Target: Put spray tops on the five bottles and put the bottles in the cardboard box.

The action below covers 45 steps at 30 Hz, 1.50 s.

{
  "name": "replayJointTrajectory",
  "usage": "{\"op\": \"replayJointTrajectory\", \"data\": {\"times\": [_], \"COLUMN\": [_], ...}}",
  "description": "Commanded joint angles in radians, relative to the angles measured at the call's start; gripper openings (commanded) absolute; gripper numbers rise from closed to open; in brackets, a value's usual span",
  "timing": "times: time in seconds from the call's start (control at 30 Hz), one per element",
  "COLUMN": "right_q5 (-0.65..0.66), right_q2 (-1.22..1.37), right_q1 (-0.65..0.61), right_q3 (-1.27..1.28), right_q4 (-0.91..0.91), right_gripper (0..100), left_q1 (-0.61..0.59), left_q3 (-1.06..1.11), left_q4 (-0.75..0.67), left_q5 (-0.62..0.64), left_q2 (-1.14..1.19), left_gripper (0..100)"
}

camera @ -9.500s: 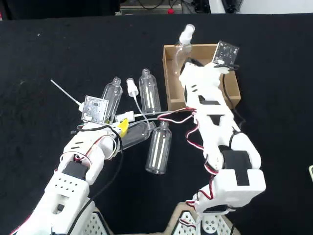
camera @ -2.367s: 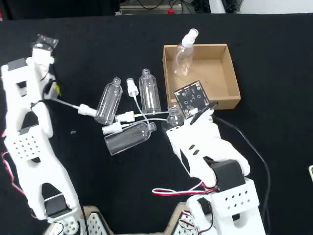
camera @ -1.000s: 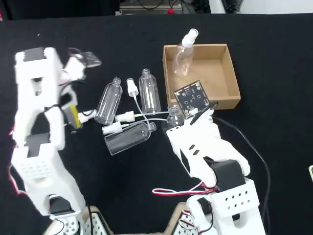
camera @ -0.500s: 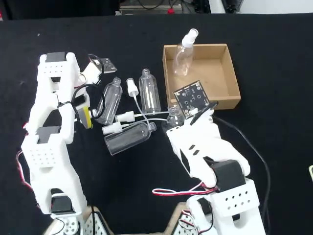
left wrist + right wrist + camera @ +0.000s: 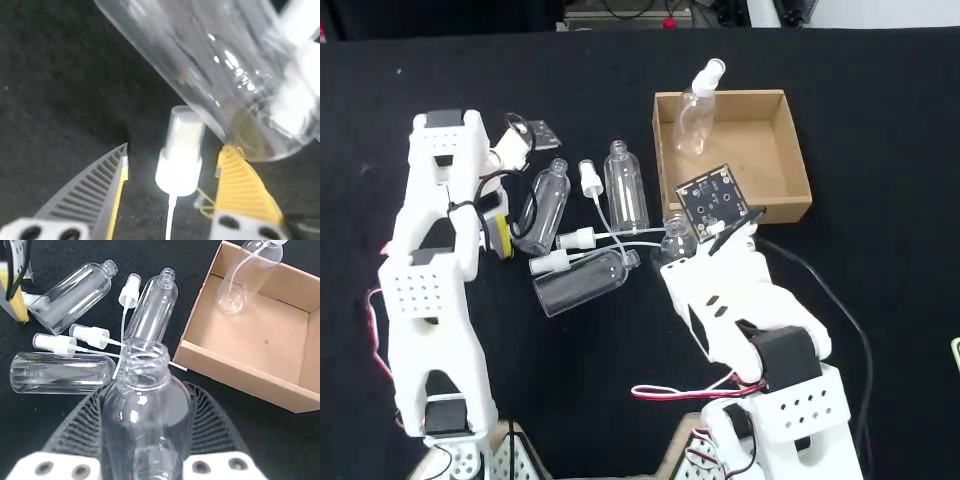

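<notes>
My left gripper [image 5: 175,150] has its fingers apart either side of a spray top [image 5: 181,135], with a lying bottle [image 5: 210,65] just beyond and little room there. The right gripper [image 5: 149,390] is clamped on an upright bottle [image 5: 145,365] with an open mouth, just short of the box [image 5: 240,372]. Between the arms lie two more bottles [image 5: 626,185] — one neck away from me, one crosswise — with loose tops [image 5: 90,332] among them. A capped bottle [image 5: 698,105] leans in the box's far corner; the rest of its floor is open.
</notes>
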Motion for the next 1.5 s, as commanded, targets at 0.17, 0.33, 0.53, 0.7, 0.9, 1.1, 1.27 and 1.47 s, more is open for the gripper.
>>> {"op": "replayJointTrajectory", "data": {"times": [0.17, 0.33, 0.53, 0.7, 0.9, 1.1, 1.27, 1.47], "right_q5": [-0.006, -0.006, -0.006, -0.006, -0.046, -0.107, -0.11, -0.11], "right_q2": [-0.025, -0.025, -0.044, -0.15, -0.355, -0.521, -0.622, -0.705], "right_q1": [-0.011, -0.011, -0.018, -0.057, -0.19, -0.221, -0.222, -0.222], "right_q3": [-0.002, -0.002, 0.016, 0.094, 0.183, 0.335, 0.378, 0.433], "right_q4": [-0.028, -0.028, -0.04, -0.109, -0.152, -0.29, -0.293, -0.299], "right_gripper": [2.8, 2.8, 2.8, 2.8, 2.8, 2.8, 2.8, 2.8], "left_q1": [-0.015, -0.077, -0.205, -0.199, 0.036, 0.294, 0.401, 0.565], "left_q3": [-0.087, -0.179, -0.097, 0.094, 0.16, 0.157, 0.157, 0.168], "left_q4": [0.083, 0.193, 0.193, 0.187, 0.146, -0.051, -0.175, -0.33], "left_q5": [-0.008, -0.003, 0.08, 0.276, 0.614, 0.884, 1.062, 1.208], "left_q2": [0.002, -0.081, -0.367, -0.69, -1.039, -1.224, -1.286, -1.379], "left_gripper": [7, 6, 6, 6, 6, 6, 6, 6]}}
